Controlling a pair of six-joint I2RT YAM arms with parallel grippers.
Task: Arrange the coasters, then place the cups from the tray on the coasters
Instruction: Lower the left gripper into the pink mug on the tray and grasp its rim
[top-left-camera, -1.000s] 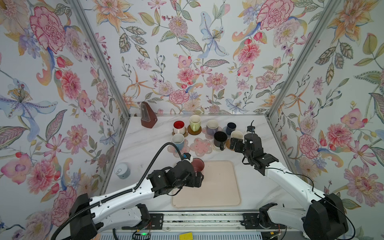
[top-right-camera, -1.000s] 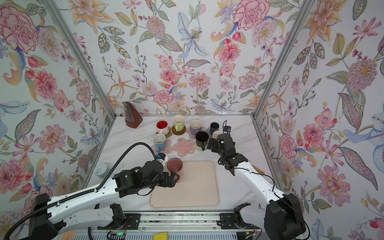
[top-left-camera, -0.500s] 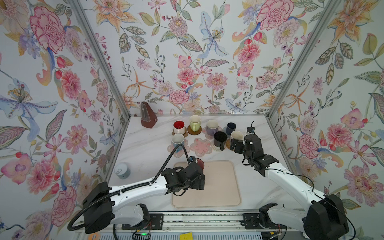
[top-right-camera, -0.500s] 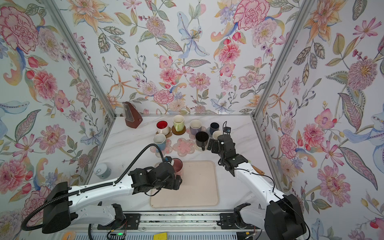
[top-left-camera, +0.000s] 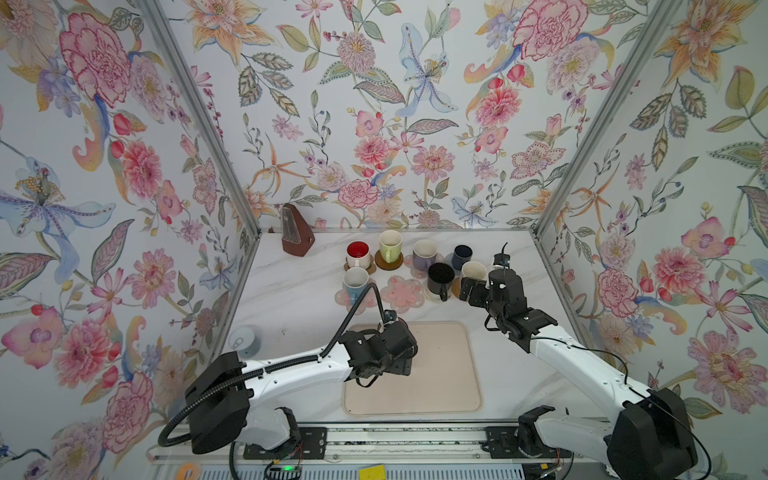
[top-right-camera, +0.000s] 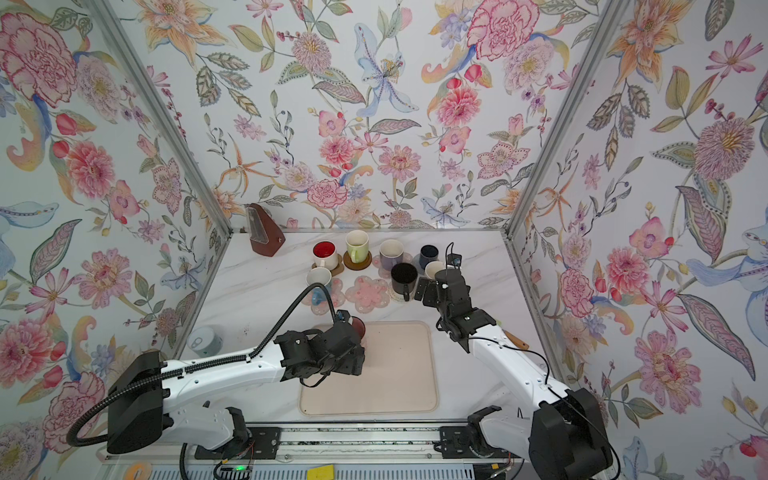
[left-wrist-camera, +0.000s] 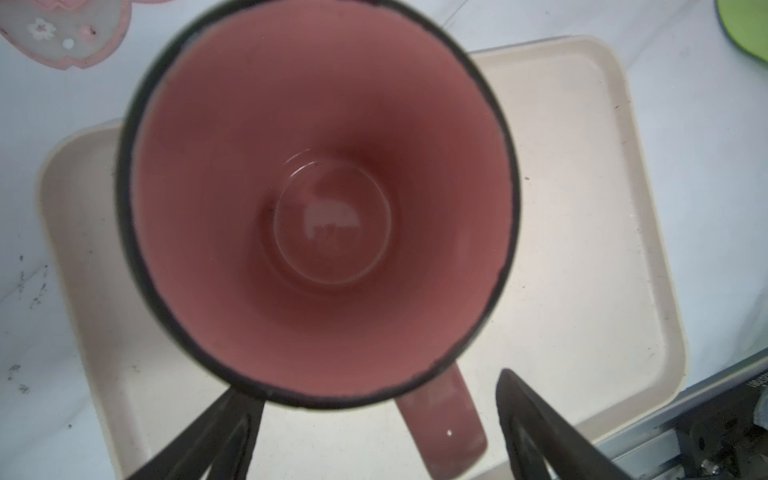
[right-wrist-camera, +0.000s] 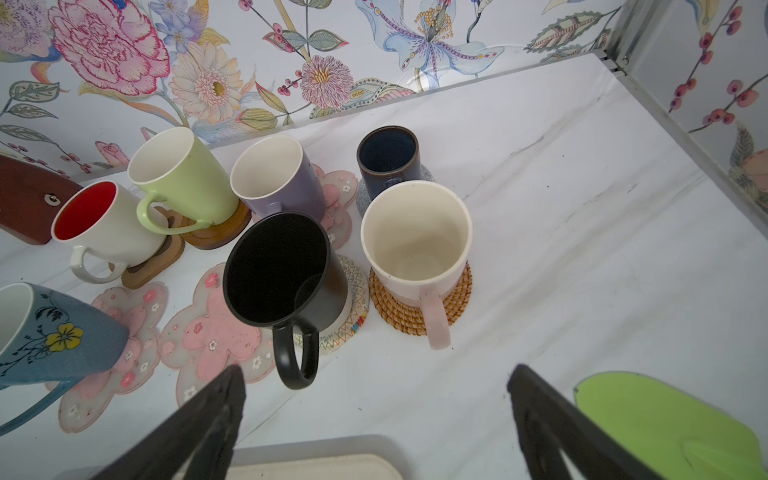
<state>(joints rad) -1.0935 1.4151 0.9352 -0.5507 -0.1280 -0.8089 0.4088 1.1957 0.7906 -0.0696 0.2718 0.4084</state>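
Note:
The pink cup (left-wrist-camera: 320, 199) stands on the beige tray (top-left-camera: 449, 374) at its far left corner; in a top view only a sliver of that cup (top-right-camera: 358, 327) shows. My left gripper (left-wrist-camera: 374, 419) hangs over it, open, its fingers (left-wrist-camera: 224, 432) either side of the handle without touching. Seven cups sit on coasters at the back, among them the black one (top-left-camera: 440, 277) and the cream one (top-left-camera: 473, 272). One pink flower coaster (top-left-camera: 402, 294) lies bare. My right gripper (top-left-camera: 471, 291) hovers open beside the cream cup (right-wrist-camera: 415, 232), holding nothing.
A brown metronome (top-left-camera: 296, 230) stands at the back left. A small white can (top-left-camera: 245, 340) sits by the left wall. A flat green object (right-wrist-camera: 665, 428) lies near the right wall. Floral walls close in three sides.
My left gripper has shifted to the right over the pink cup, now hiding most of it, and its jaws have narrowed slightly. The right arm has stayed still.

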